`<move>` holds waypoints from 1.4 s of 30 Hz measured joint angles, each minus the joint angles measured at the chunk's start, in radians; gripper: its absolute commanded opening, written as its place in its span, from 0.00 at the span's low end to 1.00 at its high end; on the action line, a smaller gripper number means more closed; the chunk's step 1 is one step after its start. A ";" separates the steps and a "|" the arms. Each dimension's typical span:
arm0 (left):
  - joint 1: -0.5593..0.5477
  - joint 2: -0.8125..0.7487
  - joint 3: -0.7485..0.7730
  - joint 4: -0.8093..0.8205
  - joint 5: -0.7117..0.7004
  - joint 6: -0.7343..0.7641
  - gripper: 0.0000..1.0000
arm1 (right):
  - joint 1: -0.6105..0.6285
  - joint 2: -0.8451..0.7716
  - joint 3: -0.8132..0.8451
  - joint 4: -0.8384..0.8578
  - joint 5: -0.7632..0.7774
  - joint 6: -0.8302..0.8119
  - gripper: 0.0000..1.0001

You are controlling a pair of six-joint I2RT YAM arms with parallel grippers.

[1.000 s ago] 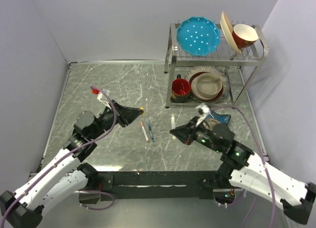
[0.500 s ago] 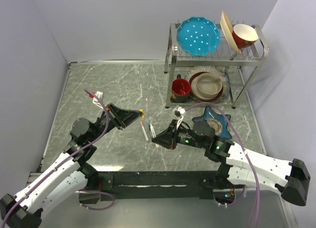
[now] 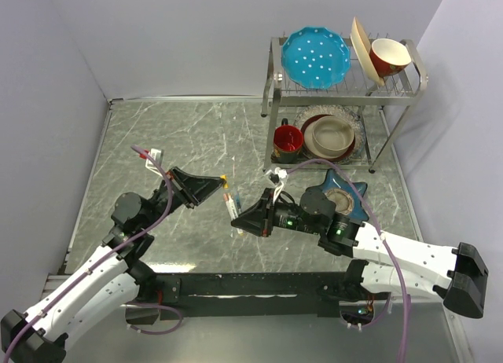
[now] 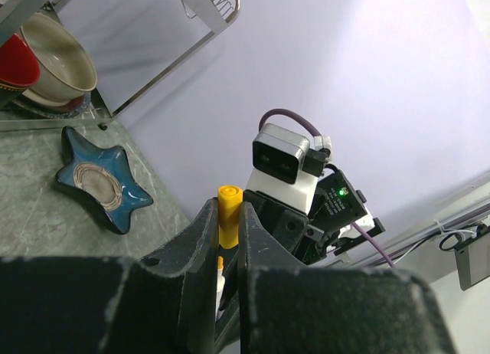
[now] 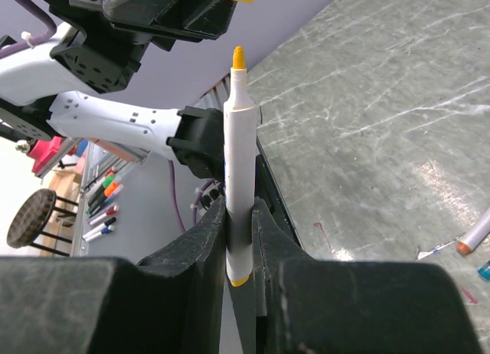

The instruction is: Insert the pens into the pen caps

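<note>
Pen, yellow tip, clamped in R gripper; L gripper pinches yellow cap, lower part hidden.

You are working over a grey-green, marble-veined surface walled in on three sides. A two-tier metal dish rack stands on it at the far right, and a blue star-shaped dish lies flat just in front of the rack. Near the middle, two pens lie close together on the stone, a white pen with an orange tip and a teal pen, of which you see only an end.
</note>
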 measured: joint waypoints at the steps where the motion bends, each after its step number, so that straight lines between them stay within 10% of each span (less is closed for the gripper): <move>1: 0.000 0.000 0.000 0.004 0.000 0.000 0.01 | 0.002 0.002 0.000 0.004 0.001 0.003 0.00; 40: -0.018 -0.078 -0.042 -0.084 -0.058 0.101 0.01 | 0.020 0.104 0.101 -0.033 0.114 0.006 0.00; 42: -0.018 -0.088 -0.042 -0.100 -0.071 0.113 0.19 | 0.023 0.116 0.119 -0.058 0.127 -0.006 0.00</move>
